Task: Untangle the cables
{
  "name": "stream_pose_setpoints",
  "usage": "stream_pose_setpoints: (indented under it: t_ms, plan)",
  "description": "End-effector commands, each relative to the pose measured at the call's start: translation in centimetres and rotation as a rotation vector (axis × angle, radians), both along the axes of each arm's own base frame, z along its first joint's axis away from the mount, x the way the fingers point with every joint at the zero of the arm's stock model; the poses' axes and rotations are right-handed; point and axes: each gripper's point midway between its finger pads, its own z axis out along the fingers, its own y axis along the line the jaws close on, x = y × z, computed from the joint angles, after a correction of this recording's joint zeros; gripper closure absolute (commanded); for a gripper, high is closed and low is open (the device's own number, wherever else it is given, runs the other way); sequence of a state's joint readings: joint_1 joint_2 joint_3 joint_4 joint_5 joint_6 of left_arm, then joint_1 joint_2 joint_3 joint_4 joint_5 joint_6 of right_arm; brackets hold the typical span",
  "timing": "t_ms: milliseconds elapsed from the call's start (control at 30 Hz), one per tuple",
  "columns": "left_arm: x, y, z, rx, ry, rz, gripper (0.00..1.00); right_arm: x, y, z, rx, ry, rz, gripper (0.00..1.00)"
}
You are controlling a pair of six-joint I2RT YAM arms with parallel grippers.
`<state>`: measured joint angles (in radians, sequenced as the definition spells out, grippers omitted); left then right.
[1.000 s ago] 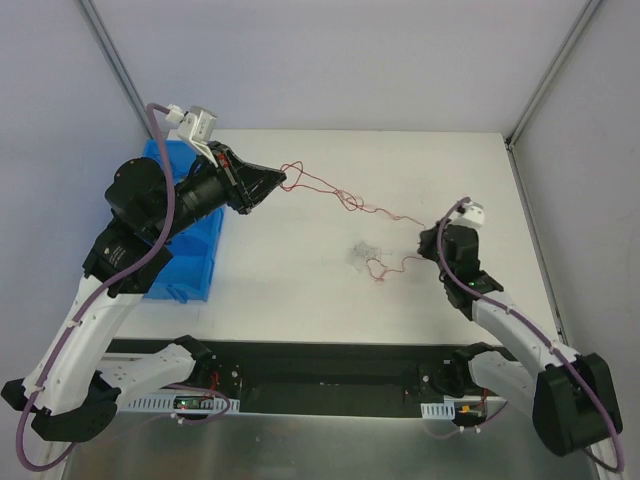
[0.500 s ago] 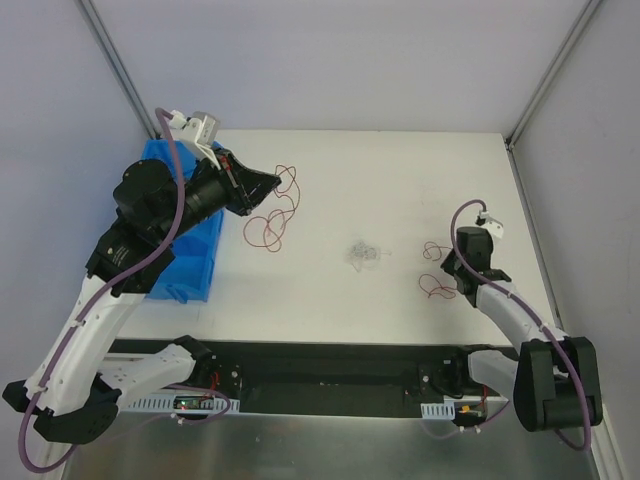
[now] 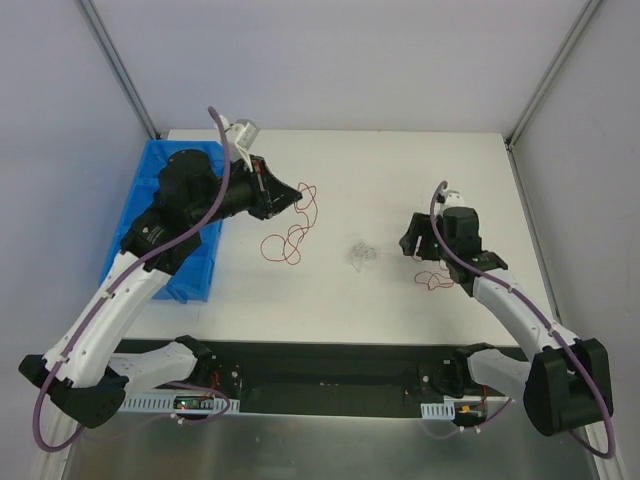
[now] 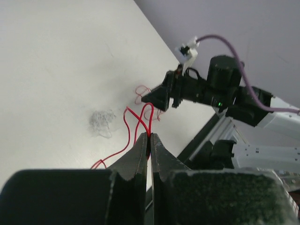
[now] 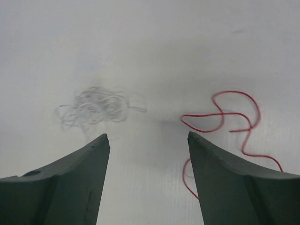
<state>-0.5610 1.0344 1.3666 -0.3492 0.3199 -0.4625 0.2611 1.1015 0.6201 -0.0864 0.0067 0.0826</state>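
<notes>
The right jaws have just opened, dropping the short red wire (image 3: pixel 435 281) on the table (image 3: pixel 400 160) at near right. The left jaws stay clamped on the long red wire (image 3: pixel 288 238) (dangling, far left). The reds are parted, and only the grey clump (image 3: pixel 362 253) at centre looks tangled.

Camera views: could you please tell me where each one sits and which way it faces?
Top: fixed above and behind the bases, looking down on the table; both arms show, with left claw and right claw.
Left wrist: looks past its shut claw, pinching a red wire, across to the right arm.
Right wrist: looks down through its open claw at a second red wire.
Shared: all three show the grey clump.
</notes>
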Motion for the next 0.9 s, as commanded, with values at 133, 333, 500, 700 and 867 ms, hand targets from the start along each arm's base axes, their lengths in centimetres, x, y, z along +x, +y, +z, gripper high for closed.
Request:
stream_pose_setpoints:
  t_ms: [133, 333, 500, 700, 867]
  plan:
    - [-0.9, -4.3, -6.0, -0.035, 0.203, -0.258, 1.0, -1.6, 12.9, 12.0, 0.428, -0.369, 0.643, 0.27]
    - [-1.3, -5.0, -8.7, -0.055, 0.269, -0.304, 1.0, -4.5, 17.3, 14.5, 0.57, -0.416, 0.81, 0.29]
    - [-1.4, -5.2, -9.2, -0.062, 0.282, -0.318, 1.0, -5.8, 18.4, 14.7, 0.593, -0.421, 0.79, 0.32]
    - [-1.8, -5.5, -8.8, -0.077, 0.282, -0.352, 1.0, -6.0, 20.6, 13.1, 0.555, -0.377, 0.798, 0.41]
    - [-1.9, -5.4, -8.6, -0.077, 0.265, -0.356, 1.0, -6.7, 22.0, 13.7, 0.568, -0.378, 0.83, 0.76]
